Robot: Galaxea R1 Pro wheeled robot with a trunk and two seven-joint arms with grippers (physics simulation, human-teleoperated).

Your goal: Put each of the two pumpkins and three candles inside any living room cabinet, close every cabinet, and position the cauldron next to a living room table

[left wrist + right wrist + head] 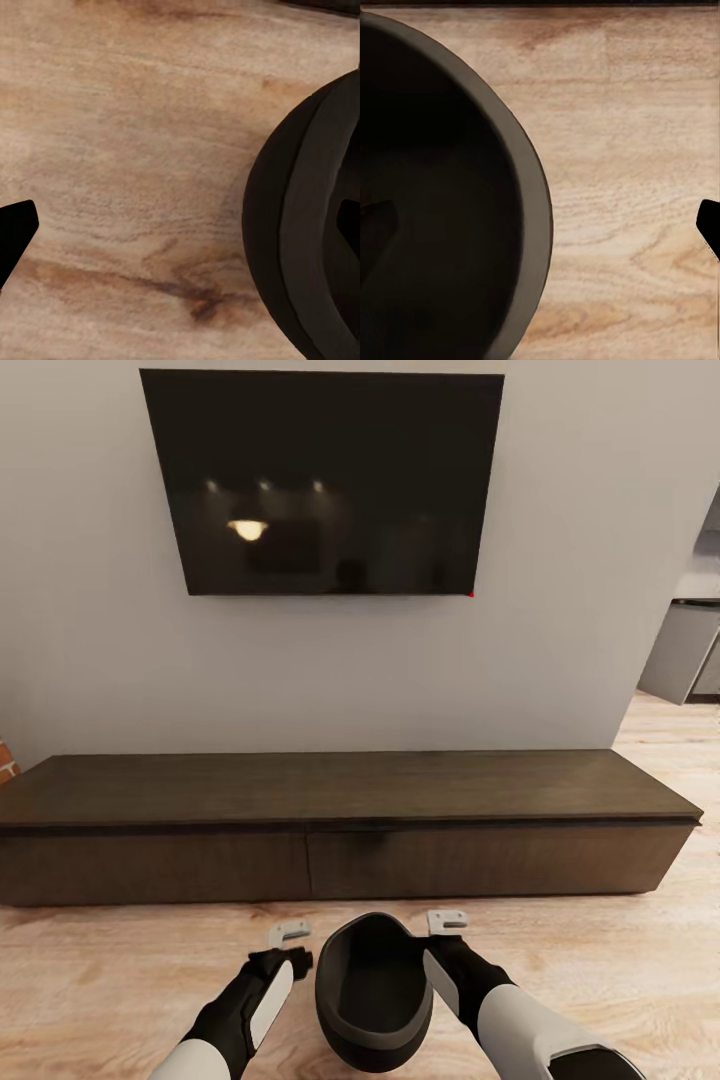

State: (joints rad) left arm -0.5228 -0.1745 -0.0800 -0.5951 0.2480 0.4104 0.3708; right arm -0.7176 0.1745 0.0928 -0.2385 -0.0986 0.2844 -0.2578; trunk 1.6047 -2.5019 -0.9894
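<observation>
Fingers of your left gripper (290, 933) stand wide apart, holding nothing, just beside the cauldron (372, 992) over the wooden floor (120, 980). The dark cauldron sits between both arms, in front of the cabinet (340, 830), whose drawers are shut. Your right gripper (447, 922) is at the cauldron's rim; its fingers are wide apart and do not grip it.

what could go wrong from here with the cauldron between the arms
The cauldron sits between both grippers, left and right, but neither grips it. If it is later only pinched at the rim, it could tilt or drop onto the floor. The cabinet stands close ahead, so driving forward might knock the cauldron against its closed fronts.
</observation>
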